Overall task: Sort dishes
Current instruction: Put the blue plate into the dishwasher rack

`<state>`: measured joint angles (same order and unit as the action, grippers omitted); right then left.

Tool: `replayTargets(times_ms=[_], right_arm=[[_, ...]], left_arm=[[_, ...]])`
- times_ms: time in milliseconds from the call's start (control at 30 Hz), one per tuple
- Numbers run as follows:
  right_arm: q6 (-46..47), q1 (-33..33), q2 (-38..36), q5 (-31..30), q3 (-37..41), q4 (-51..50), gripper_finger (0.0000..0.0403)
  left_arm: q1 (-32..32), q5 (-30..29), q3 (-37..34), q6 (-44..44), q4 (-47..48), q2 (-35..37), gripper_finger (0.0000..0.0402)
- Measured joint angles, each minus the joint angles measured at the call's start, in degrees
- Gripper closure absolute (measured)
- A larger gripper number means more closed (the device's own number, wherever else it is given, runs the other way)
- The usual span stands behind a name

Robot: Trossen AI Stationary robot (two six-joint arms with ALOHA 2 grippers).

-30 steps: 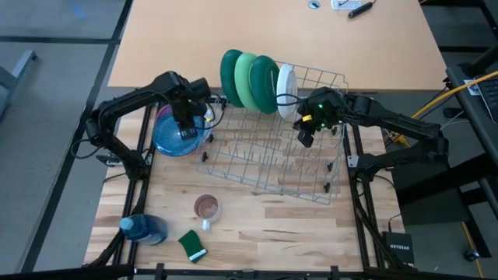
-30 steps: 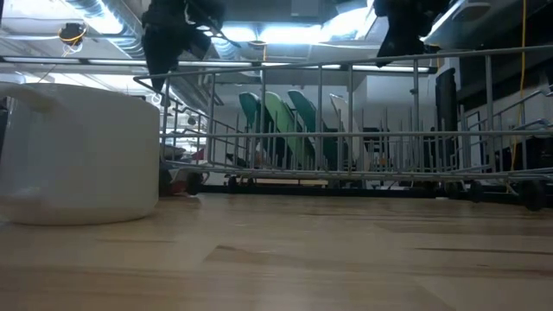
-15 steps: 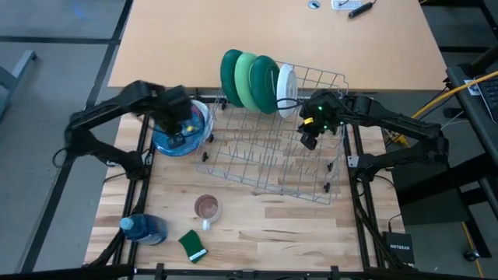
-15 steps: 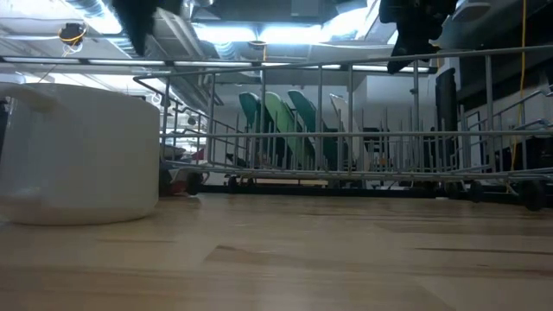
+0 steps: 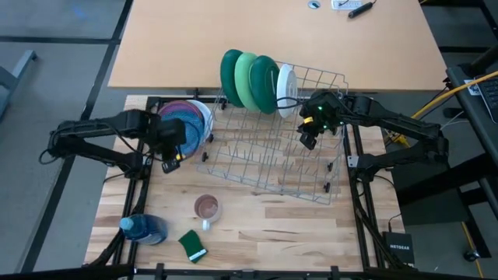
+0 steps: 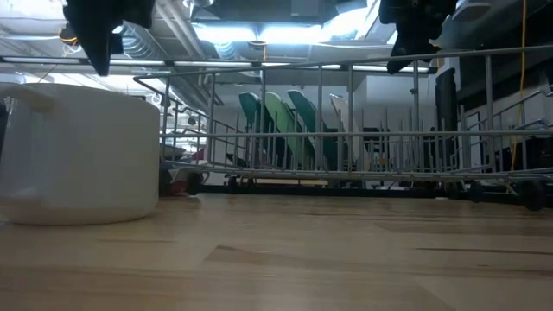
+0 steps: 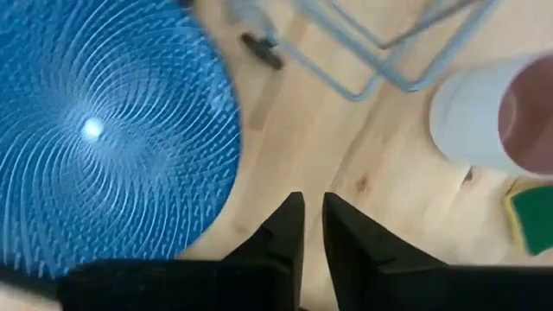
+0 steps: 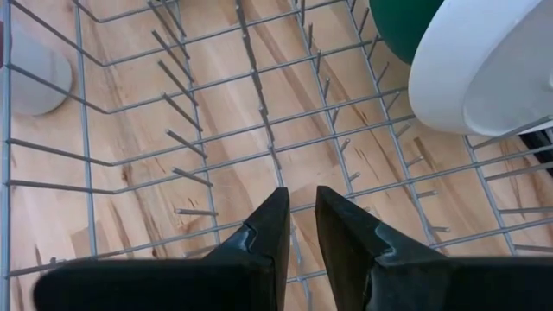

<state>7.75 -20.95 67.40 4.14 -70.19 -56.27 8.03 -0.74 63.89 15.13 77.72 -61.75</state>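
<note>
A wire rack stood on the wooden worktop. At its far left end four plates stood on edge in a row: a dark green plate, a light green plate, a second dark green plate and a white plate. The unsorted plates lay in a stack just left of the rack, a blue plate on top, with pink and white rims showing beneath it.

The left gripper hovered near the stack's near-left edge, holding nothing, its jaws almost closed with only a narrow slit between them. The right gripper hung over the rack just beside the white plate, also empty, its jaws likewise nearly together.

Four plates were racked and the stack remained, so the sorting looked under way but well short of done. The step in hand seemed to be fetching the next plate. That would call for the left jaws to spread, drop to the blue plate's rim and pinch it, then carry it to a free slot beside the white plate. A mug, a sponge and a bottle stood near the front.
</note>
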Motion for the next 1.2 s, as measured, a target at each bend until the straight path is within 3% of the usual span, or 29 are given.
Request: replayTargets(times_ms=[400,900,1200], right_arm=[[0.10,0.00,0.00,-0.01,0.00,0.45,0.0338],[-0.55,0.00,-0.02,-0.02,0.00,2.33,0.0338],[-0.74,0.00,-0.02,-0.02,0.00,2.16,0.0338]], left_arm=[[-2.14,-1.13,-7.94,-6.89,-3.30,-0.88,0.0228],[-2.45,-11.95,-10.33,-4.77,-3.51,-0.91,0.0220],[-10.95,-24.48,-15.13,5.93,-3.70,-0.92,0.0220]])
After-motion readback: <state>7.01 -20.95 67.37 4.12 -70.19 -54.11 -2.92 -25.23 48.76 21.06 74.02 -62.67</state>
